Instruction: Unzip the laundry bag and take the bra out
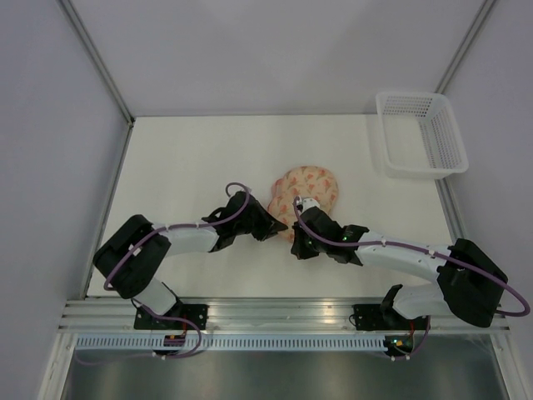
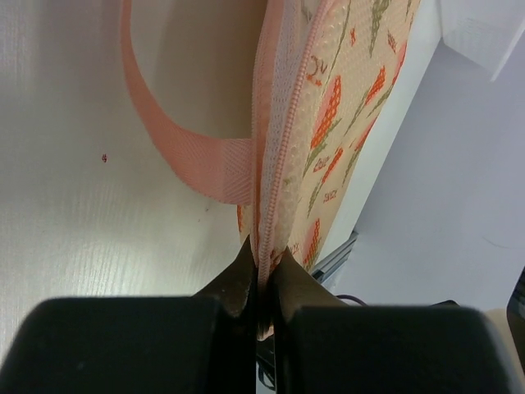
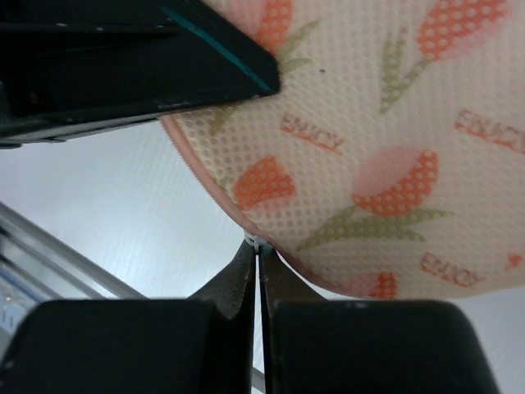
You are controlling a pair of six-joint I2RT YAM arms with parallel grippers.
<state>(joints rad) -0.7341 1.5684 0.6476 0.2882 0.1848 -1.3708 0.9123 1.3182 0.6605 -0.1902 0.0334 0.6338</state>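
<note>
Laundry bag [image 1: 310, 187] zipped; left end effector [image 2: 261, 256], right end effector [image 3: 257, 246] clamp its rim [image 2: 267, 148].

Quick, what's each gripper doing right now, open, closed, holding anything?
Left gripper: closed, pinching the pink zipper rim of the peach-cream printed fabric laundry bag.
Right gripper: closed at the bag's rim; a grip cannot be told.

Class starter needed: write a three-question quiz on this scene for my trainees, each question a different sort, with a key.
1. True or false: the laundry bag lies inside the white basket.
2. The left claw is shut on: A) the pink loop, B) the bag's zipper rim, C) nothing.
3. Short answer: is the bra visible?
Key: 1 false; 2 B; 3 no.
</note>
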